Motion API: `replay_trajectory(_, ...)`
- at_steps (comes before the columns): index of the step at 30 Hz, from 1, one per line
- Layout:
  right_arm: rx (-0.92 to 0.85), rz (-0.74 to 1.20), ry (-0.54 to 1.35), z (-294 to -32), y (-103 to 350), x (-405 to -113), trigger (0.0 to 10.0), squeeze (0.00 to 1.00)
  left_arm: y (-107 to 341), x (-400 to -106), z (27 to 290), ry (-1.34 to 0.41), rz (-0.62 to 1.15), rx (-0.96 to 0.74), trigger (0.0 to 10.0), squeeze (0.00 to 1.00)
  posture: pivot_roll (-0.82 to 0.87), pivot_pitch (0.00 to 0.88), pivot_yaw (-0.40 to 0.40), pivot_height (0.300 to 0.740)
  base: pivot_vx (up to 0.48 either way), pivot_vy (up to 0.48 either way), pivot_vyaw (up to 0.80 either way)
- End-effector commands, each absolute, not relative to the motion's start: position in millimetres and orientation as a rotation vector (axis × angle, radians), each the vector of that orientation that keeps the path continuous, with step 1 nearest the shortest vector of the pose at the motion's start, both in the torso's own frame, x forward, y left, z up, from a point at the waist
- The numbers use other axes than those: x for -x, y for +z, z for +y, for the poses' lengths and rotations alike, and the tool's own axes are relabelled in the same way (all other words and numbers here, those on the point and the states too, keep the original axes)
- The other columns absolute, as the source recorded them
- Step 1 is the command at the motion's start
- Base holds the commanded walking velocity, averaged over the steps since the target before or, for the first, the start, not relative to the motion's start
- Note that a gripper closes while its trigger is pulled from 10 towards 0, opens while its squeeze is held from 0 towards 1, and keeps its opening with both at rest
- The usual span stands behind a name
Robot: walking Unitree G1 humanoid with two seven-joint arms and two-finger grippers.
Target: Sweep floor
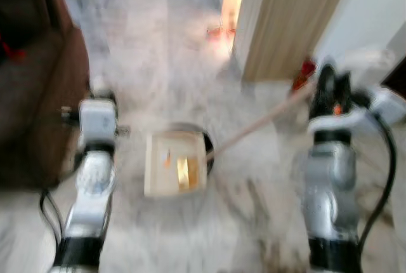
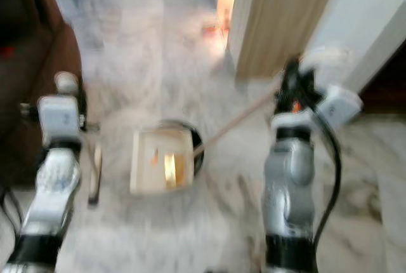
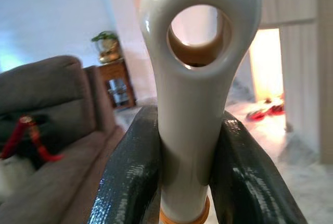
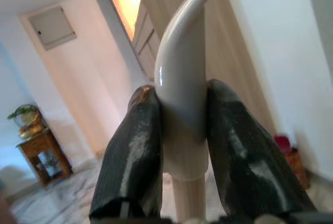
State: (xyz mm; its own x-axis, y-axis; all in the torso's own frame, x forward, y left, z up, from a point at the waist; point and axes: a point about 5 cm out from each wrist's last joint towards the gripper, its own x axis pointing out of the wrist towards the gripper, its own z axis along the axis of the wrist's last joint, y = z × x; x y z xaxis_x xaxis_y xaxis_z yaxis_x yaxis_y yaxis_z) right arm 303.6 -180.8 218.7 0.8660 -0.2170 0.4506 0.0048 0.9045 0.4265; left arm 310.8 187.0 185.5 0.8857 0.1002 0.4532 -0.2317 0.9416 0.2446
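The head views are blurred. A cream dustpan is held above the marble floor between my arms, with yellow and orange scraps in it. A dark rounded shape shows behind its far edge. My left gripper is shut on a white handle with a round hole at its end and an orange band lower down. My right gripper is shut on the curved white top of the dustpan's handle. Its tan stick slants from that gripper down to the dustpan's right side.
A brown sofa stands close on my left. A wooden panel and a white wall are ahead on the right, with a red object at their foot. Red items lie in the lit doorway. Open floor stretches ahead.
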Motion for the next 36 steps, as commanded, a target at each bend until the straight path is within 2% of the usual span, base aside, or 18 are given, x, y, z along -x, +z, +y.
replay_trajectory(1,-0.445,-0.610,-0.106,-179.8,236.8,-298.4,10.0,0.00,200.3,-308.4,187.4,0.178,-0.532,-0.311,10.0,0.00,0.09,0.099,-0.054,0.740,0.311,0.000,0.00)
replay_trajectory(36,-0.434,-0.610,-0.089,-176.3,237.8,-297.8,10.0,0.00,202.6,-308.0,188.0,0.176,-0.542,-0.316,10.0,0.00,0.09,0.087,-0.051,0.740,0.312,0.000,0.00)
